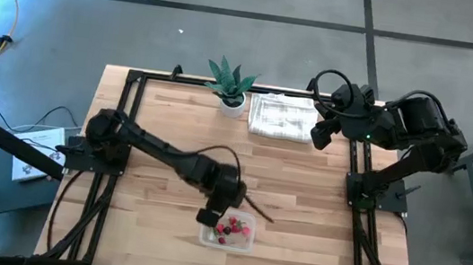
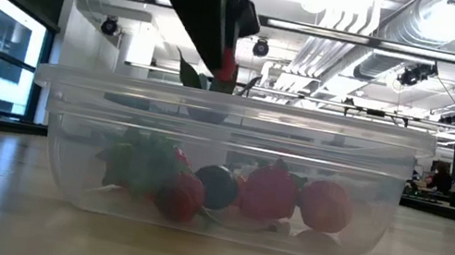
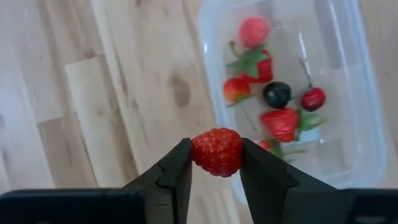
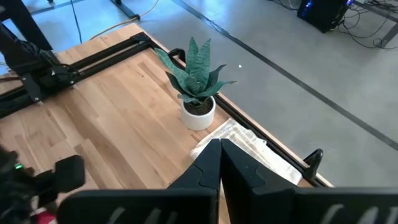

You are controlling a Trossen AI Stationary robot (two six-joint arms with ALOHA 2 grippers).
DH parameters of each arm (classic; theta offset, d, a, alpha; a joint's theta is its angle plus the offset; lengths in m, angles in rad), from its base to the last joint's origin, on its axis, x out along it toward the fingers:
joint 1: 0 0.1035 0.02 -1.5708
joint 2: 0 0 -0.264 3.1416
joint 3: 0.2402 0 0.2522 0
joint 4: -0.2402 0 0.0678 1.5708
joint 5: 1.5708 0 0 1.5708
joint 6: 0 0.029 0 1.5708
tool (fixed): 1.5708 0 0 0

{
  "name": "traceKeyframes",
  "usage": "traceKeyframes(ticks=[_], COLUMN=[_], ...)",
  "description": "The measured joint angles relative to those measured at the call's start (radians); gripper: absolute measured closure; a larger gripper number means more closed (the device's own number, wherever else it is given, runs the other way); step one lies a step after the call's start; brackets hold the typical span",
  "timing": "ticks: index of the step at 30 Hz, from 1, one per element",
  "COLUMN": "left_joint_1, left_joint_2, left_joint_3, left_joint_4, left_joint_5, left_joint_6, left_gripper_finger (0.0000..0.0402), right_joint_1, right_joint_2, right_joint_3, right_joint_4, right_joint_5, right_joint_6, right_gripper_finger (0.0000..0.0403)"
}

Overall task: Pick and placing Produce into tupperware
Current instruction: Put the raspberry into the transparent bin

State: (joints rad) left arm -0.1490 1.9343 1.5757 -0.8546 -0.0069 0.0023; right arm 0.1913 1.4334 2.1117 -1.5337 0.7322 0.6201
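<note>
A clear tupperware [image 1: 228, 237] stands near the table's front edge, holding several small produce pieces [image 3: 273, 93]: red strawberries, a pinkish one, a dark berry and a cherry. My left gripper [image 3: 216, 163] hangs just above the container's left rim, shut on a red raspberry [image 3: 217, 150]; the low view shows it above the rim [image 2: 226, 69]. My right gripper [image 4: 219, 158] waits shut and high at the table's far right [image 1: 319, 135]. My left gripper pinches the red raspberry by its two opposite sides [image 3: 198, 152] between the free ends of its two fingers. The fingers come from above, pointing steeply down. The raspberry is lifted clear, above the tupperware's left rim [image 3: 208, 81].
A green potted plant [image 1: 231, 85] and a folded white cloth [image 1: 282, 117] sit at the table's far edge. Black frame rails [image 1: 124, 128] run along the left and right sides. Bare wood lies left of the tupperware.
</note>
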Motion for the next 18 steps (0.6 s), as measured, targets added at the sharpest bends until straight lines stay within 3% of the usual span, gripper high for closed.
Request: traceKeyframes(ticks=[9,18], left_joint_1=[-0.064,-0.068], left_joint_2=[0.010,0.061], left_joint_3=[0.001,0.002], left_joint_4=[0.052,0.137], left_joint_5=[0.001,0.162], left_joint_6=[-0.037,-0.038], left_gripper_finger=[0.0299,0.0293], right_joint_1=[0.000,0.000], right_joint_2=[0.000,0.000], right_joint_3=[0.000,0.000], right_joint_4=[0.000,-0.003], right_joint_5=[-0.002,-0.019], right_joint_6=[0.003,0.000], right_gripper_finger=[0.0402,0.0402])
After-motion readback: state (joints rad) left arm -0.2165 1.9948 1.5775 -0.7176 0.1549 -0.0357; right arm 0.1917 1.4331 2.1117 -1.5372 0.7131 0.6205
